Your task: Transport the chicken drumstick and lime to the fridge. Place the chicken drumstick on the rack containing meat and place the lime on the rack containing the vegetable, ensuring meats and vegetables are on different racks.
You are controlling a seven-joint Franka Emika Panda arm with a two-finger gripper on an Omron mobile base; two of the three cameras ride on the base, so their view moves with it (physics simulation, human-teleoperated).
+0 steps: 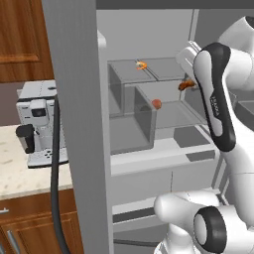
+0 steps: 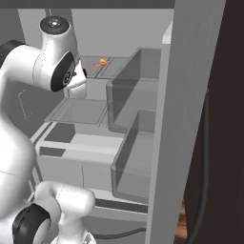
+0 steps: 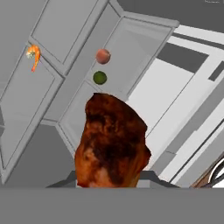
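The claw [image 3: 111,186] is pinched on the glossy brown-orange chicken drumstick [image 3: 111,144], whose thick, dark-mottled end fills the near part of the hand view; the fingertips themselves are hidden beneath it. In the left base view the drumstick [image 1: 186,85] hangs inside the tall grey steel fridge [image 1: 74,124], beside the white arm and above a flat translucent shelf [image 1: 173,111]. Further in, on that lower shelf, the small round dark green lime [image 3: 99,78] lies just beside the round red-orange tomato-like vegetable [image 3: 103,56]; they look close but apart. Farthest back, on the upper translucent shelf [image 2: 116,66], sits the tiny orange-yellow shrimp [image 2: 101,62], alone. Outside the fridge, a silver-and-black coffee machine [image 1: 37,121] stands on the pale speckled bench [image 1: 15,173].
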